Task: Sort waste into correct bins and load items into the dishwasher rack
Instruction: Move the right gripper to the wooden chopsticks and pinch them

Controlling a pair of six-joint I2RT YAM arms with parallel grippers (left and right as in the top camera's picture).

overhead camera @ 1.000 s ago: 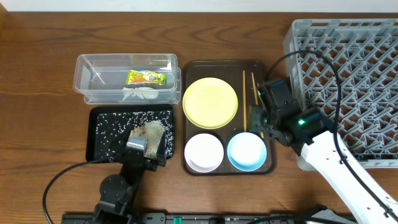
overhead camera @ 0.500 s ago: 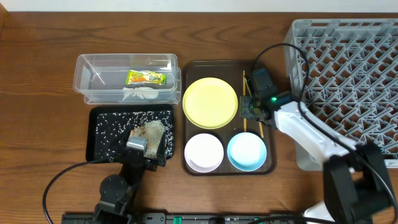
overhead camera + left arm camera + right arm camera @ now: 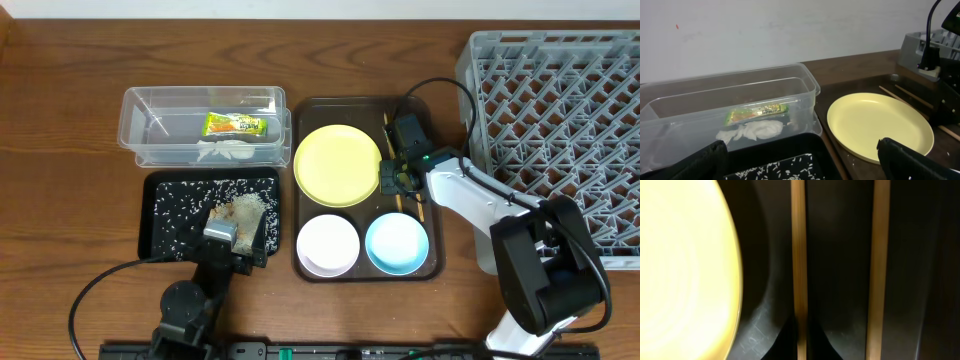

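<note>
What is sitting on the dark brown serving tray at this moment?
A round yellow-green plate, a small white bowl, a small light-blue bowl and two thin wooden chopsticks. From overhead, the right gripper hides the chopsticks' middle stretch.

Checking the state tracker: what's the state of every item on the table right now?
clear tub: holds wrapper and tissue
black tray: holds rice scraps
plate: empty, on serving tray
white bowl: empty
blue bowl: empty
chopsticks: lying flat on serving tray
rack: empty
left gripper: open
right gripper: over chopsticks, grip unclear
</note>
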